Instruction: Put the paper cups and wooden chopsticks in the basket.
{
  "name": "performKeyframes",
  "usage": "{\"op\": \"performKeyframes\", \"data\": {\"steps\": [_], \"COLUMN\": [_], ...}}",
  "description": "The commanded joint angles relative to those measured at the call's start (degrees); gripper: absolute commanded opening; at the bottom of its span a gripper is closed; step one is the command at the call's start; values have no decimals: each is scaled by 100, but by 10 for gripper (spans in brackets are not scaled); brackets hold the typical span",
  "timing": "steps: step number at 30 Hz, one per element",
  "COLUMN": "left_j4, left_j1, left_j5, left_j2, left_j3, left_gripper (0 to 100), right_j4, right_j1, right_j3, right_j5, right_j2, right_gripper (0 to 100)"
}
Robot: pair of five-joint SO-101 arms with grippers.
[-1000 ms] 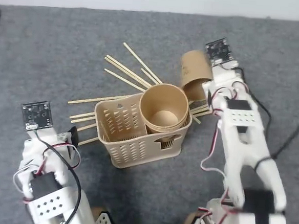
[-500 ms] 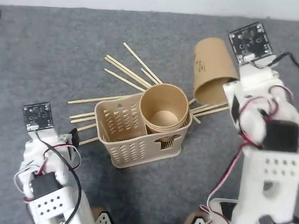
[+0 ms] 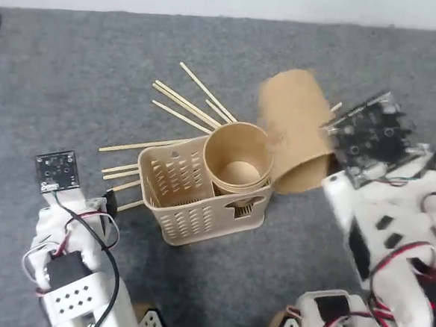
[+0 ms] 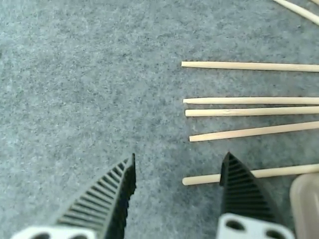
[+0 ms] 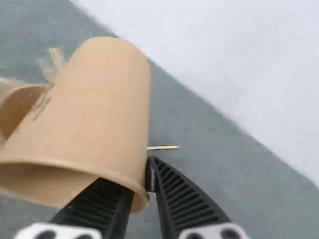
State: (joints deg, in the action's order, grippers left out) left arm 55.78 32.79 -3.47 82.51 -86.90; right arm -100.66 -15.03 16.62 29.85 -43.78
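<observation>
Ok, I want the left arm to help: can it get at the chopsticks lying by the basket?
Probably yes. The left end effector is open over the mat, and the loose chopsticks lie flat right ahead with nothing on them, though the basket corner sits close beside it.

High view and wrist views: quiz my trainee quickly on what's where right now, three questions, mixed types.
1. True or false: the right gripper is shut on the rim of a tan paper cup.
2. The left gripper is: A) open above the grey carpet; B) shut on a chopstick; C) shut on a cup.
3. What stands in the beige perforated plastic basket?
Key: 1 true; 2 A; 3 nested tan paper cups.
</observation>
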Motion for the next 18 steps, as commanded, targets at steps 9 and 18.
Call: {"op": "performKeyframes", "data": {"steps": [9,18], "left_j4": [-123,-132], "left_j1": [0,-202], "left_j5": [26,26], "left_j2": [53,62], "left_j3": [22,-22], "left_gripper": [261,261], "right_j4": [-251,-215], "right_j1": [-1420,-347], "right_j3": [-1943,-1960], "right_j5": [-97,9], "right_j2": [-620,-409], "right_gripper": [8,12]}}
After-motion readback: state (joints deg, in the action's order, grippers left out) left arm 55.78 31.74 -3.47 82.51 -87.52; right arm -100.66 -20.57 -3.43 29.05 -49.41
